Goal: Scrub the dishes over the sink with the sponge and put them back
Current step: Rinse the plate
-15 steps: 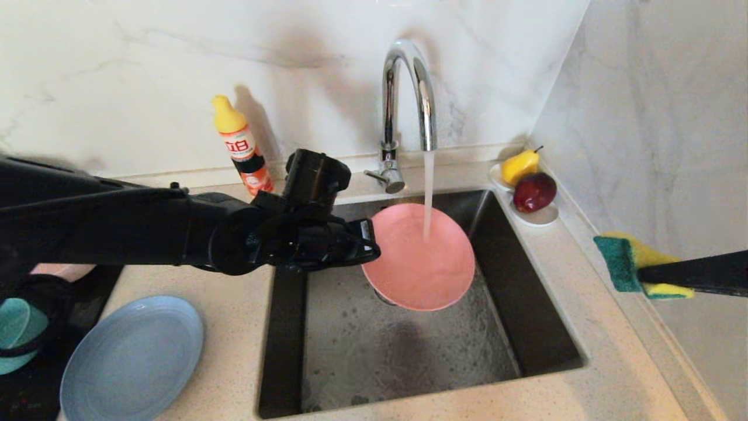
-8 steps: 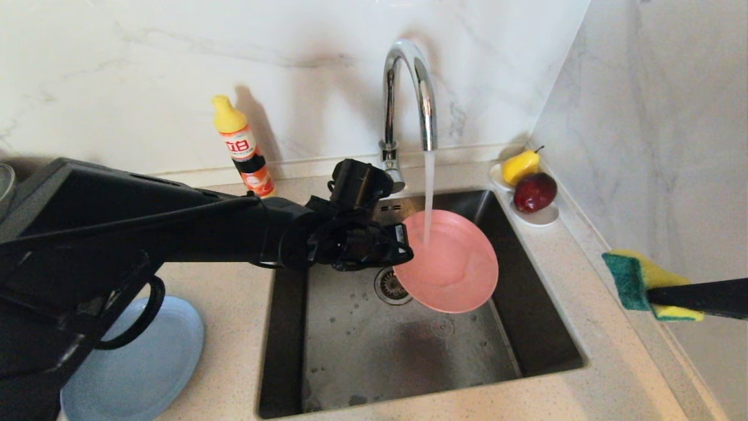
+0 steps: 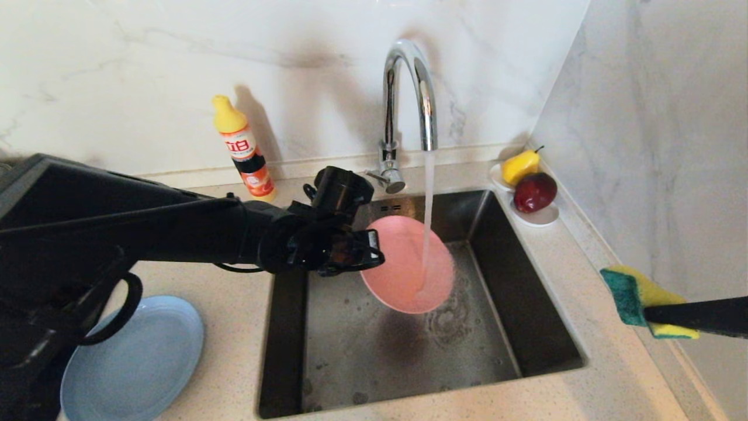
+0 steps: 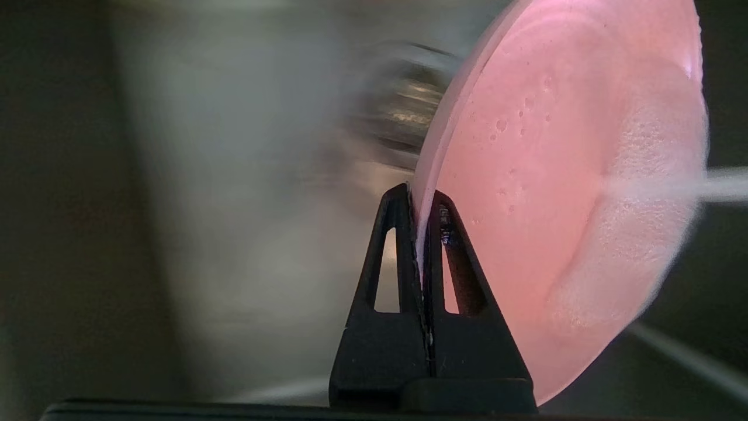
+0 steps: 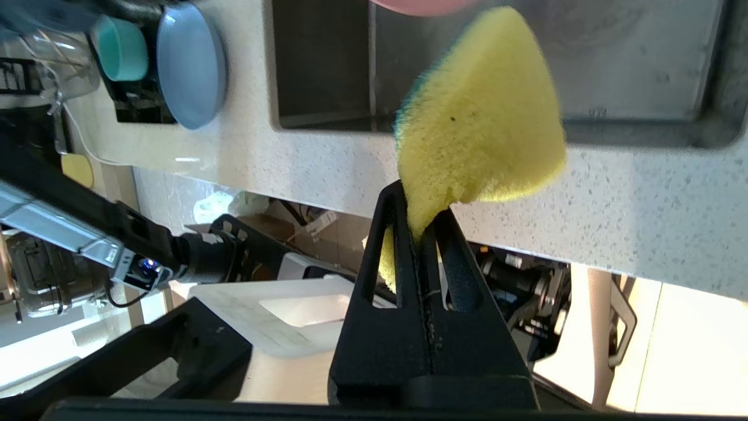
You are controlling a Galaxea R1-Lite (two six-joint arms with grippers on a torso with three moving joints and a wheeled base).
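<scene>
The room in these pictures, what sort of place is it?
Most likely a home kitchen: a steel sink set in a speckled stone counter, a chrome tap running, and a dish soap bottle by the marble wall.

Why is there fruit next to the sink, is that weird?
A little: a yellow pear and a red apple sit on a white saucer at the sink edge, near the running tap.

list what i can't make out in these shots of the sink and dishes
- Drain strainer: hidden in the head view behind the salmon-pink plate held by the left end effector.
- Teal bowl: absent from the head view, only partly seen in the right wrist view.
- Sink behind the plate: blurred in the left wrist view.
- Right end effector: its arm cut off by the head view's right edge; grips the sponge.
</scene>
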